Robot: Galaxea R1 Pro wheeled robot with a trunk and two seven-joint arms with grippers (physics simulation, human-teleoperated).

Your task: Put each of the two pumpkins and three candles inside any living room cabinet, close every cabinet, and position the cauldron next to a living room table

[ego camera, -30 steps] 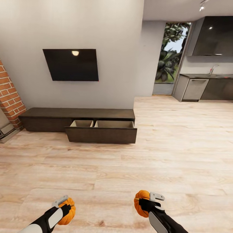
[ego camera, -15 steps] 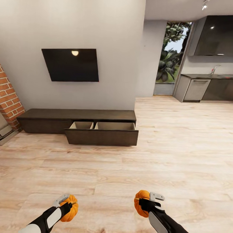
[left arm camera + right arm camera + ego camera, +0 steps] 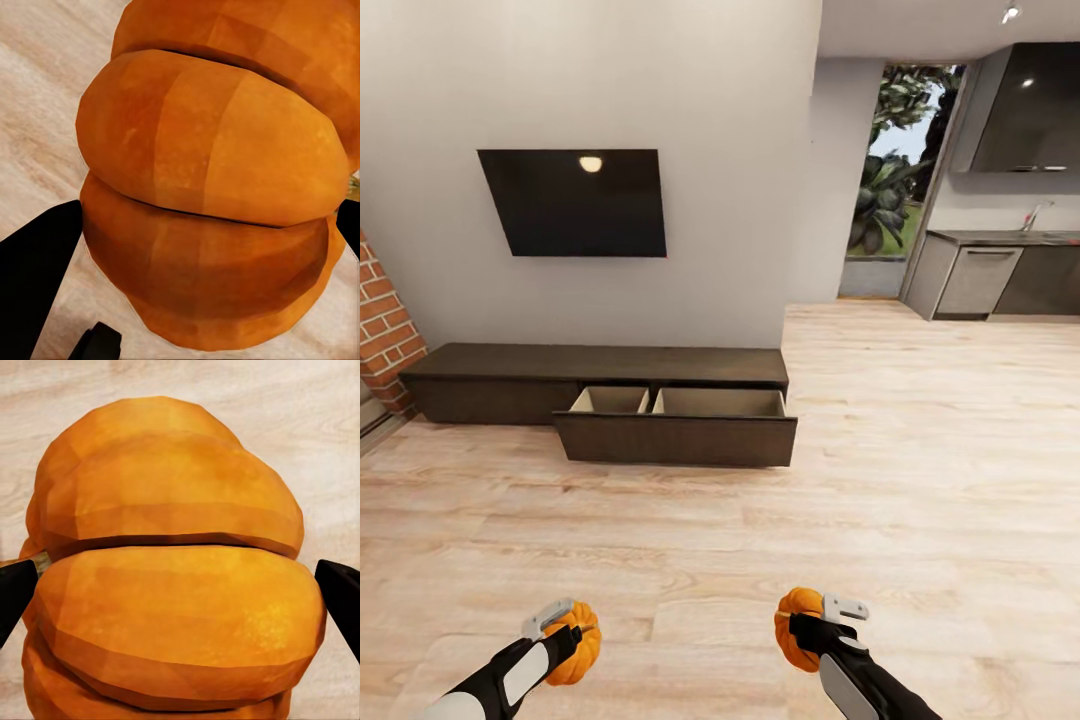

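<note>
**Closing on the open drawer, a pumpkin in each tool**

My left tool is clenched on one pumpkin, and my right tool is clenched on the other pumpkin. In each wrist view the orange ribs sit between my dark fingers, with floorboards showing behind, so both grips look firm and both pumpkins ride well clear of the wooden floor.

What has changed over the last second is my viewpoint, not my load. The whole picture has slid: the cabinet now sits lower and looms a little larger ahead of my tools, and the wall screen has drifted slightly left. I take that as my base rolling forward. The pumpkins have kept their places in my grasp.

The cabinet's wide drawer stands pulled out, well ahead of both tools and slightly towards my left one, its pale interior bare as far as I can see.

For the task, I judge this the carrying leg: neither pumpkin is stowed yet. I still need to close the gap before I can lower them in.
</note>
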